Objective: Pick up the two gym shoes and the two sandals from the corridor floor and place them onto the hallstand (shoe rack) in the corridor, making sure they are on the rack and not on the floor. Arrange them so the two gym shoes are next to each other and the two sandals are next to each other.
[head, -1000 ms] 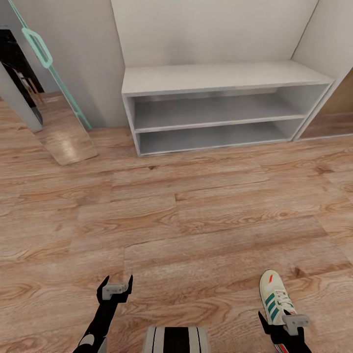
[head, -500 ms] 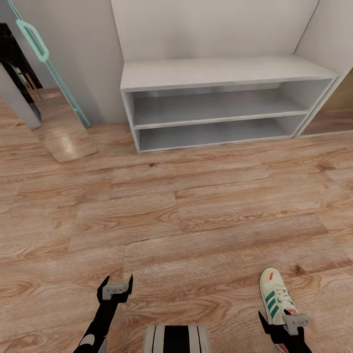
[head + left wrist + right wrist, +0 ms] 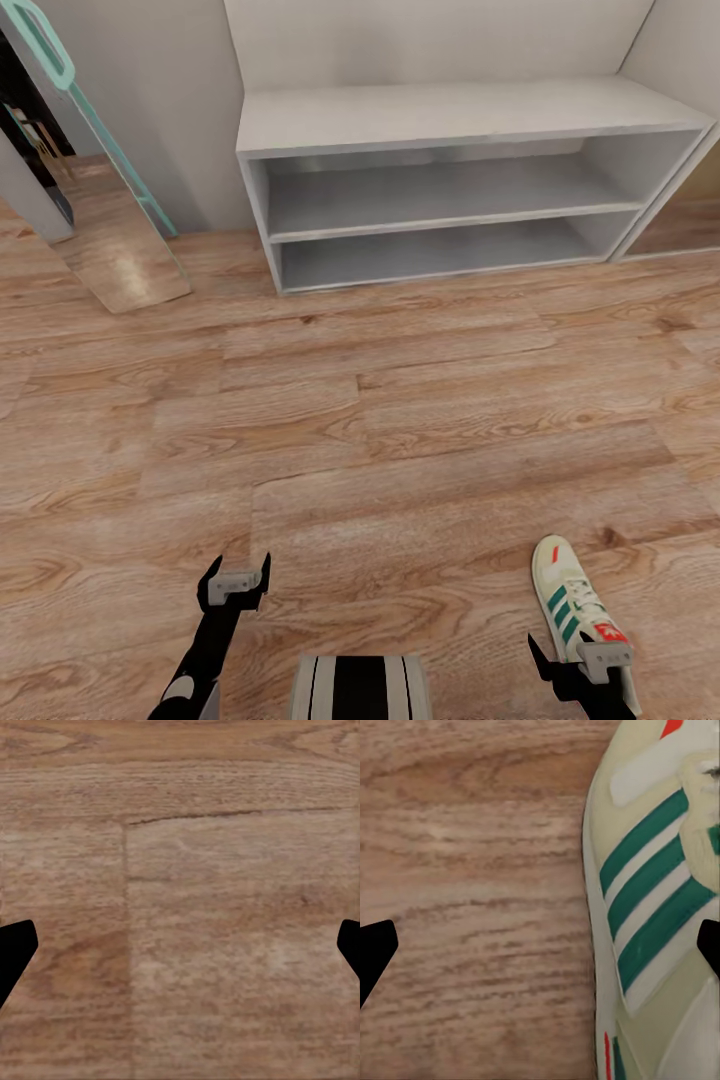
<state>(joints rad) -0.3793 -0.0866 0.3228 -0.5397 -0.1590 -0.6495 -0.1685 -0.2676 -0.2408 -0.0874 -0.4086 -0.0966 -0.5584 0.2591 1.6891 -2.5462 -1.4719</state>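
I see 1 gym shoe [image 3: 572, 605] flat on the corridor floor [image 3: 400, 450], near my right side, toe toward the hallstand [image 3: 450, 190]. Cream-white upper, 3 green side stripes, white laces, red-orange tongue label; its heel end is hidden. Right wrist view shows its striped side [image 3: 660, 885] close up. Hallstand stands well apart: pale grey, flat top, 2 open shelf levels.

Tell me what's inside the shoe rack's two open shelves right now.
Both shelf levels of the shoe rack look bare: no shoes on them. The far right end is just inside the picture's edge, so that part is seen too.
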